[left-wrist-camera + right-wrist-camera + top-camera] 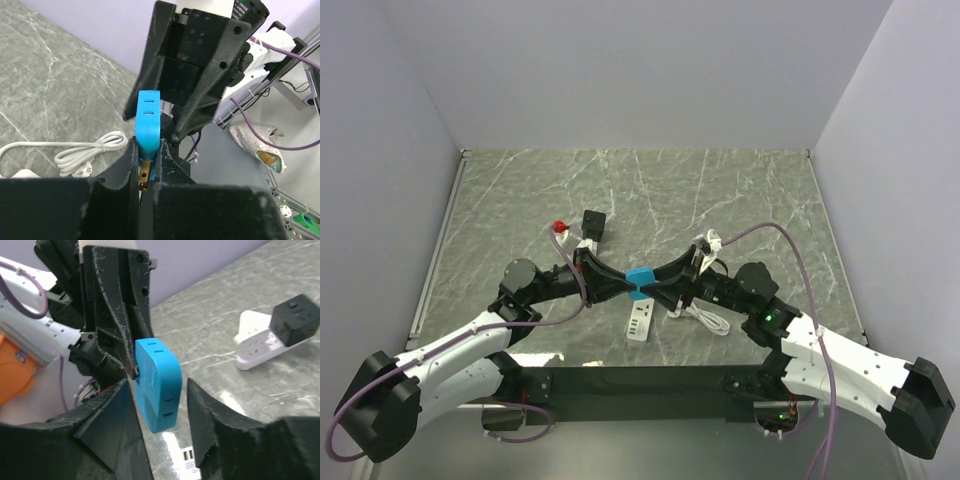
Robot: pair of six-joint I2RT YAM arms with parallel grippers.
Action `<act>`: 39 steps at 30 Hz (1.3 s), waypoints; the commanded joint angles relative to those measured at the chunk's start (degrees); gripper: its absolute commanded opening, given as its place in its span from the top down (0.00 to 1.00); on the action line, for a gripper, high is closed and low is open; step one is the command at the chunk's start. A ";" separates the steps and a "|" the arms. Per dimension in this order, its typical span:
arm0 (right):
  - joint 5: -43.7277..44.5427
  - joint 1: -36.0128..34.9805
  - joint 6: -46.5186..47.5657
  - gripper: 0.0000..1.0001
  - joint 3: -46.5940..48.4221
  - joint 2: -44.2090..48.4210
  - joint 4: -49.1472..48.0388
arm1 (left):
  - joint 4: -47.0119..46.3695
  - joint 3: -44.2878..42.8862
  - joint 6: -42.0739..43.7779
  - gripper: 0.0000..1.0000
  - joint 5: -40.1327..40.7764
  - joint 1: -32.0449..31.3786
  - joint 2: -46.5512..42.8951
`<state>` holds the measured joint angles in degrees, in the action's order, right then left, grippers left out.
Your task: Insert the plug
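A blue plug adapter (640, 281) hangs above the table's middle, between both grippers. My left gripper (148, 160) is shut on its lower end (148, 120), and a brass prong (144, 175) shows between the fingers. My right gripper (157, 390) is open and straddles the plug's other end (157, 385), with a gap at its right finger (210, 410). A white power strip (639, 322) lies on the table just below the plug; its end shows in the right wrist view (192, 457).
A coiled white cable (705, 318) lies right of the power strip. A black cube adapter (593, 222) sits on a second white strip (255, 342) farther back left, and a red knob (559, 226) is on my left arm's cable. White walls enclose the marble table (720, 190).
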<state>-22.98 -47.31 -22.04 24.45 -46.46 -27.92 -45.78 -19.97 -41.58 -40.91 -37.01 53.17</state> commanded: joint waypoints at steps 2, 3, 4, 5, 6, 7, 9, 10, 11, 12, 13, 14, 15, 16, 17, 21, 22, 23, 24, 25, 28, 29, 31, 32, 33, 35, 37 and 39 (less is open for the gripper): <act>-5.14 0.29 -0.81 0.51 3.15 -1.70 -4.86 | -2.82 -0.86 1.33 0.99 -0.32 -0.51 0.36; -6.36 0.29 -0.72 0.53 3.32 -2.06 -4.77 | -2.74 -0.95 1.50 0.99 -0.14 -0.60 0.36; -6.81 0.29 -0.63 0.61 3.59 -2.15 -4.25 | -2.56 -0.86 1.59 0.99 -0.05 -0.52 0.27; -7.42 0.29 -0.55 0.65 3.76 -2.41 -4.16 | -2.39 -0.95 1.77 0.99 0.38 -0.60 0.18; -7.78 0.29 -0.63 0.68 3.59 -2.41 -4.42 | -2.12 -0.95 1.86 0.99 0.56 -0.60 0.10; -8.30 0.29 -0.63 0.78 3.24 -2.41 -4.68 | -1.86 -0.95 2.03 0.99 0.91 -0.60 0.09; -8.31 0.29 -1.07 1.00 2.80 -2.15 -4.86 | -1.59 -1.04 2.21 0.99 1.53 -0.60 -0.08; -8.83 0.29 -1.33 1.00 2.28 -1.89 -5.47 | -1.51 -0.95 2.21 0.99 1.79 -0.60 0.01; -9.01 0.29 -1.42 1.00 2.01 -1.62 -5.82 | -1.68 -0.95 2.12 0.99 1.88 -0.60 0.18; -9.36 0.29 -1.77 1.00 1.83 -1.53 -6.18 | -1.86 -0.86 2.12 0.97 2.23 -0.60 0.18; -9.62 0.29 -2.04 1.00 1.40 -1.36 -6.79 | -1.77 -0.86 2.12 0.91 2.58 -0.60 0.27; -9.62 0.37 -2.21 1.00 1.22 -1.01 -6.97 | -1.42 -0.95 2.03 0.84 3.02 -0.60 0.36; -9.62 0.38 -2.39 1.00 1.13 -0.74 -6.97 | -1.16 -0.86 2.38 0.69 3.98 -0.60 0.36; -9.36 0.64 -2.56 1.00 1.04 -0.22 -6.80 | -0.98 -0.78 2.47 0.61 4.08 -0.60 0.18; -9.36 0.81 -2.91 1.00 0.95 0.05 -6.88 | -1.15 -0.69 2.56 0.55 4.43 -0.60 0.10; -8.31 2.22 -4.58 1.00 0.86 1.63 -6.36 | -2.21 0.54 3.35 0.25 4.78 -0.60 -0.26; -7.78 2.40 -4.59 1.00 1.13 1.89 -5.05 | -2.30 0.80 3.52 0.13 5.30 -0.60 -0.43; -7.26 3.01 -4.59 1.00 1.22 2.59 -4.34 | -1.60 0.89 3.79 0.10 5.66 -0.60 -1.22; -6.47 3.27 -4.41 1.00 1.22 2.95 -3.64 | -1.33 1.24 4.49 0.09 6.27 -0.60 -1.75; -6.20 3.54 -4.50 1.00 1.30 3.39 -2.59 | -0.89 1.42 4.67 0.09 6.71 -0.60 -2.19; -4.97 4.50 -4.85 1.00 1.57 4.35 -0.57 | 0.16 1.86 5.28 0.07 8.03 -0.51 -4.73; -4.01 4.51 -4.68 1.00 1.74 4.53 0.40 | 0.34 2.30 5.55 0.06 8.64 -0.43 -5.35; -0.07 4.86 -4.07 1.00 2.53 5.14 4.43 | 0.86 2.91 5.98 0.03 8.82 -0.51 -7.71; 1.61 4.95 -3.54 1.00 2.88 5.32 6.37 | 1.22 3.70 6.42 0.03 9.26 -0.51 -8.77; 3.80 5.12 -3.27 1.00 3.41 5.59 8.22 | 1.39 4.23 6.60 0.03 9.61 -0.51 -9.65; 8.90 5.47 -2.48 1.00 4.82 6.20 13.58 | 2.36 5.72 7.30 0.04 11.01 -0.60 -12.47; 11.72 5.65 -2.22 1.00 6.57 6.81 18.13 | 6.72 6.34 8.27 0.06 15.31 -0.86 -13.79; 15.68 5.74 -2.22 1.00 7.63 7.08 20.70 | 10.34 6.87 10.11 0.10 20.75 -2.35 -14.84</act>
<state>-15.46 -42.09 -25.45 27.46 -41.04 -13.17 -40.93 -13.98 -34.85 -27.77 -37.95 39.35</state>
